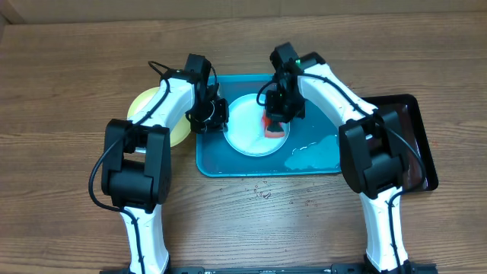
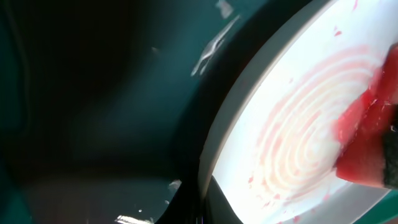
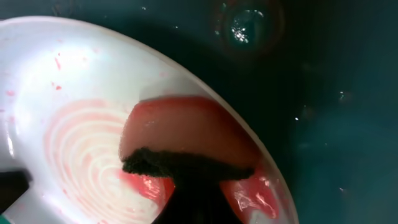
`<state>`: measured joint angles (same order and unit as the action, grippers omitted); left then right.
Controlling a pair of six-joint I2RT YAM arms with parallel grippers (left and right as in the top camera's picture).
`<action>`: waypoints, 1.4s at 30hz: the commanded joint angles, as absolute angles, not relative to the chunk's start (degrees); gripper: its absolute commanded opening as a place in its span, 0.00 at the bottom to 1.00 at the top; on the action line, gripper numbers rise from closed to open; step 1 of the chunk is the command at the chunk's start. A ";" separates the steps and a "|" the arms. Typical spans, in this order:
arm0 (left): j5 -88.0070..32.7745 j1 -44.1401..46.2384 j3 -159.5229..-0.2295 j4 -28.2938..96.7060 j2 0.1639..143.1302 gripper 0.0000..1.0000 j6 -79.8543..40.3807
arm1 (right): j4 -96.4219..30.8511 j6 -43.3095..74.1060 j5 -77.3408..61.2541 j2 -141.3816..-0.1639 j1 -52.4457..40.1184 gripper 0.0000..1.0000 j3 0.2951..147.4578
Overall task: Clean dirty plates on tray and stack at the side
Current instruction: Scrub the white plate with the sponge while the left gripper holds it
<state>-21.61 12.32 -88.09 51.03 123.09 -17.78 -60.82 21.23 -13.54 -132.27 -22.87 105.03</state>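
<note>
Right pincer (image 1: 275, 119): clamped tight on a red sponge (image 1: 274, 128), pressing it down onto the plate directly beneath its tips.
Left pincer (image 1: 211, 116): sits at the plate's left rim. Its fingers are lost in shadow, so whether it grips the rim or only braces it cannot be told.
Plate (image 1: 243, 125): the pale-blue-rimmed one lies flat and face up in the tray (image 1: 228, 164), between the two pincers. It is just inward of the left one and underneath the right one.
Dirt: pink swirls (image 3: 81, 155) ring the white centre on the side of the sponge toward the left pincer. By the look of it, the scrub is only partly done.
Axis: the plate is round, so it has no long axis. The tray's long side runs left to right, across both arms.
Nearer arm: the right one is on the plate's face, so the wiping falls to it. A sweep toward the left pincer would cover the smeared part.
Stack spot: a yellow-green plate (image 1: 144, 106) rests on the table (image 1: 76, 61) outward of the left pincer, off the tray. The left arm is nearer to it.
</note>
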 commanded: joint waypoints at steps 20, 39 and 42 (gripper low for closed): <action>-26.39 13.34 -87.57 50.06 123.98 0.04 -16.56 | -62.70 19.25 -21.04 -133.10 -26.17 0.04 100.88; -23.94 12.99 -87.57 51.00 123.98 0.04 -16.69 | -58.65 17.76 3.36 -133.10 -20.56 0.04 103.26; -23.68 12.97 -87.57 51.48 123.98 0.04 -16.60 | -55.02 17.74 2.66 -133.10 -21.39 0.04 103.26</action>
